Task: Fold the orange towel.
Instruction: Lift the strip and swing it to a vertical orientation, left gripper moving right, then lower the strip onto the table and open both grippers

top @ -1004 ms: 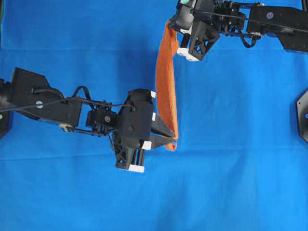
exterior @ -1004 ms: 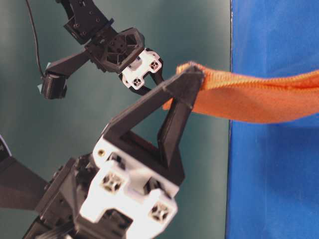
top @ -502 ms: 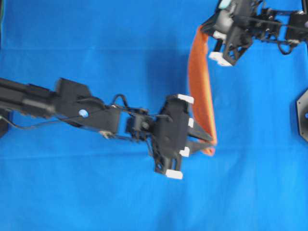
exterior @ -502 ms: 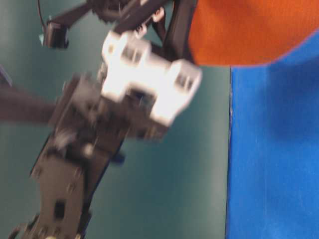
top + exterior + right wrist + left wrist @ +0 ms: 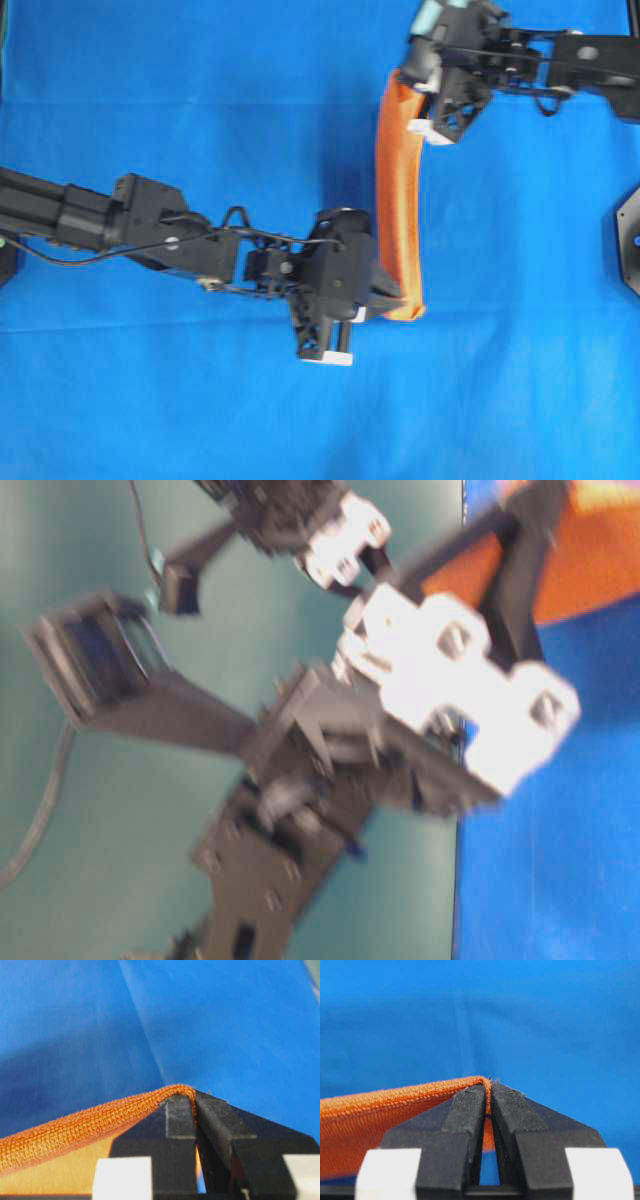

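1. Above the big blue cloth, the orange towel hangs in the air between two robot arms.
2. From the overhead view, the towel looks like a long thin strip running from the top down toward the middle.
3. At the towel's lower end, the left gripper is pinched tight on one corner.
4. Its own camera shows the orange edge squeezed between the two black fingers.
5. At the towel's top end, the right gripper is pinched tight on another corner.
6. Its camera shows the fuzzy hem bent over one black finger.
7. Seen from table height, everything is blurry, with a white gripper block in front of the towel.
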Controlling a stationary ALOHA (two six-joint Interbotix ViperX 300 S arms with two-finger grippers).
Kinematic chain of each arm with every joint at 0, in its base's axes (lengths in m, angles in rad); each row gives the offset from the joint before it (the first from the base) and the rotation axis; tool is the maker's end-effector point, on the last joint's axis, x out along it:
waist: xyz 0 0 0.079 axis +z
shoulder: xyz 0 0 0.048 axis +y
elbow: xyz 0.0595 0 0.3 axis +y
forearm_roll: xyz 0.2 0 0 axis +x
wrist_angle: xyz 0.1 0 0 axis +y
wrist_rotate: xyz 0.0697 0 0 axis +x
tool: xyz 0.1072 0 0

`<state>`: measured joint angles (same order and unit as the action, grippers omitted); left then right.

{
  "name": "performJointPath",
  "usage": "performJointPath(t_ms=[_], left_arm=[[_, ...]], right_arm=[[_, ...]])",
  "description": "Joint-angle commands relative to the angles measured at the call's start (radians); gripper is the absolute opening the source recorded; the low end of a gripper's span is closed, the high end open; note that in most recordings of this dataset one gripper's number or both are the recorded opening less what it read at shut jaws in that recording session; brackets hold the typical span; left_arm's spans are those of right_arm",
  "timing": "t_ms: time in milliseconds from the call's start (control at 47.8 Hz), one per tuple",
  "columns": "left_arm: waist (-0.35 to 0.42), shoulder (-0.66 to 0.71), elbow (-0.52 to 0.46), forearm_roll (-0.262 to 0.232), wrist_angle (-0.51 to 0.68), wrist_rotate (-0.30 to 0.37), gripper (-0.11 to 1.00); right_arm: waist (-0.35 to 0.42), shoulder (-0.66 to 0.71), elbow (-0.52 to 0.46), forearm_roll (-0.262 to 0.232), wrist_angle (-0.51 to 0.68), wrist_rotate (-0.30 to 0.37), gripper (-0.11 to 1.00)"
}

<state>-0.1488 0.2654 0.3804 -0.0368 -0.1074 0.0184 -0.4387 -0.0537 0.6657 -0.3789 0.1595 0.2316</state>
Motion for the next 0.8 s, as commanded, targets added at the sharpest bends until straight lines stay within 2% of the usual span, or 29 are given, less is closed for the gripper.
performJointPath(t_ms=[0,126,314,711,774], left_arm=[[-0.032,-0.058,0.035,-0.002,-0.014,-0.038,0.02],[-0.037,-0.078,0.106,-0.002,-0.023,-0.086,0.01],[-0.034,-0.080,0.169,-0.002,-0.092,-0.094,0.01],[-0.009,-0.061,0.189,-0.002,-0.112,-0.095,0.02],[-0.009,-0.061,0.189,-0.002,-0.112,-0.095,0.05]], right_arm=[[0.000,0.057,-0.078,-0.009,-0.029,-0.012,0.03],[0.015,0.126,-0.141,-0.011,-0.031,-0.043,0.03],[0.023,0.158,-0.156,-0.009,-0.032,-0.057,0.03],[0.034,0.169,-0.132,-0.008,-0.048,-0.057,0.03],[0.038,0.172,-0.124,-0.011,-0.060,-0.058,0.05]])
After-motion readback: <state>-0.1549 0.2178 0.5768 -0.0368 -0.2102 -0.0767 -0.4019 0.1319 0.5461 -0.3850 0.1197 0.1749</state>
